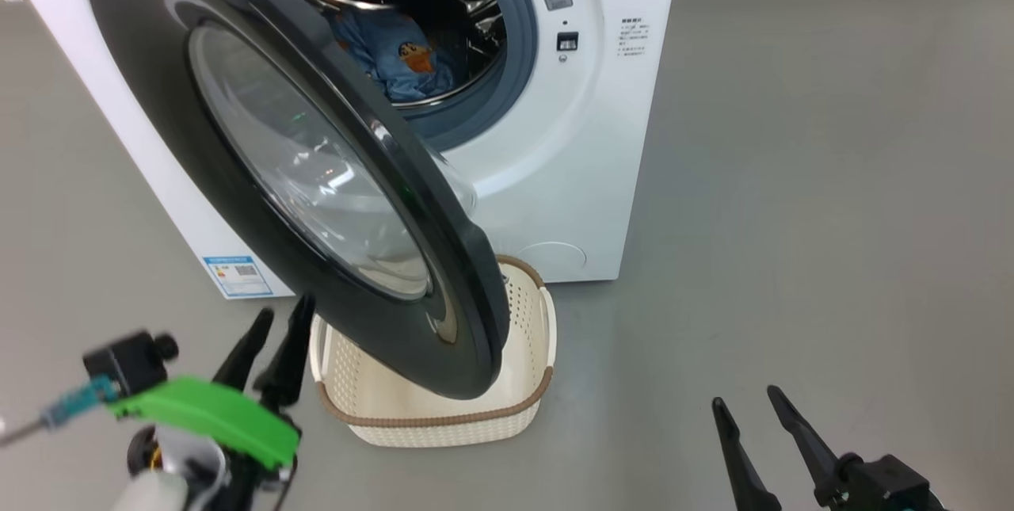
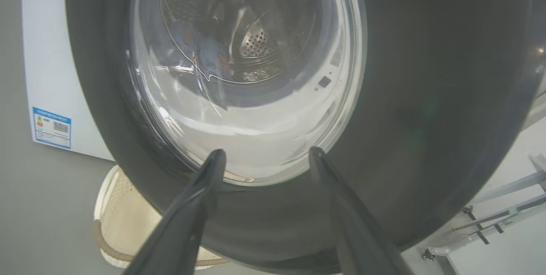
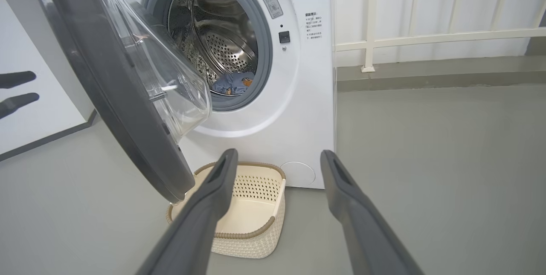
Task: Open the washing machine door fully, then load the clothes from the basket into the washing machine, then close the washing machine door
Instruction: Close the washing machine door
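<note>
I have the left gripper point(image 1: 285, 309) at the near left, its two dark fingers parted and pointing toward the far side, with nothing held between them. The right gripper point(image 1: 745, 396) hangs at the near right, fingers likewise spread, empty, angled slightly left.

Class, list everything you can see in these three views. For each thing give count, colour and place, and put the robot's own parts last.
washing machine: one, white, on the floor
door: one, black rim with clear glass, partly open, above the basket
drum: one, steel, inside the machine
clothes: count unclear, light blue with orange print, in the drum
basket: one, cream with brown rim, on the floor before the machine, nothing seen inside
sticker: one, blue-edged, low on the left of the machine's front panel
railing: one, white, behind the machine
floor: grey
left gripper: one, dark fingers, open, by the door's outer face
right gripper: one, dark fingers, open, right of the basket
</note>
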Controlling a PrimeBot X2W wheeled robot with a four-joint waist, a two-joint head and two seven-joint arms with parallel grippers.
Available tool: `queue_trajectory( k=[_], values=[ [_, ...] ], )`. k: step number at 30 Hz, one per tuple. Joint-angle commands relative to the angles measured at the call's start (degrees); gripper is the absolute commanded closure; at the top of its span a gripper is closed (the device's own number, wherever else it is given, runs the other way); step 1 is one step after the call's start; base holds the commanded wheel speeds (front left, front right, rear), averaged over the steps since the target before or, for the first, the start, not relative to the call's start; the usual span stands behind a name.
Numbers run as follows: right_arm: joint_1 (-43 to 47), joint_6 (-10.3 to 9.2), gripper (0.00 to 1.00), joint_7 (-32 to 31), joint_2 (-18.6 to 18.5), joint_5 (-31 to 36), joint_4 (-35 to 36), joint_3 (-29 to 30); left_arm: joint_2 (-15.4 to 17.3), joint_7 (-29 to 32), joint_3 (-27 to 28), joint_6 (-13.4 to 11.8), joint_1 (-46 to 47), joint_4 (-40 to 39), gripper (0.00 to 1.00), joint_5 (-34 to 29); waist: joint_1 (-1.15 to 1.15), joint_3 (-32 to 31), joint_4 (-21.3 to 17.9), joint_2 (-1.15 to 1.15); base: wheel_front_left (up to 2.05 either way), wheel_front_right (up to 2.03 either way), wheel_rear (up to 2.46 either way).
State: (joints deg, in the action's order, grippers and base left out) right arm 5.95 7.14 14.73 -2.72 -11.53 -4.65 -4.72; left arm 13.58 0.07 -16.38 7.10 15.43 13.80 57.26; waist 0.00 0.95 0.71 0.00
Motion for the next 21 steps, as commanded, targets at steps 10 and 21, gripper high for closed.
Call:
queue_trajectory(
  k=[10, 21],
  values=[
    [0.63, 0.35, 0.00, 0.27, -0.16, -0.51, 2.33, 0.58, 1.14, -14.30, 0.46, -4.56, -5.59, 6.08, 0.00, -15.11, 0.00, -1.21, 0.72, 0.00, 0.00, 0.00, 0.00],
    [0.96, 0.35, 0.00, 0.27, -0.16, -0.01, 3.44, 2.29, -2.46, -15.05, 11.92, -5.89, -17.19, -1.87, 0.00, -32.70, 0.00, -1.99, 1.40, 0.00, 0.00, 0.00, 0.00]
  ],
)
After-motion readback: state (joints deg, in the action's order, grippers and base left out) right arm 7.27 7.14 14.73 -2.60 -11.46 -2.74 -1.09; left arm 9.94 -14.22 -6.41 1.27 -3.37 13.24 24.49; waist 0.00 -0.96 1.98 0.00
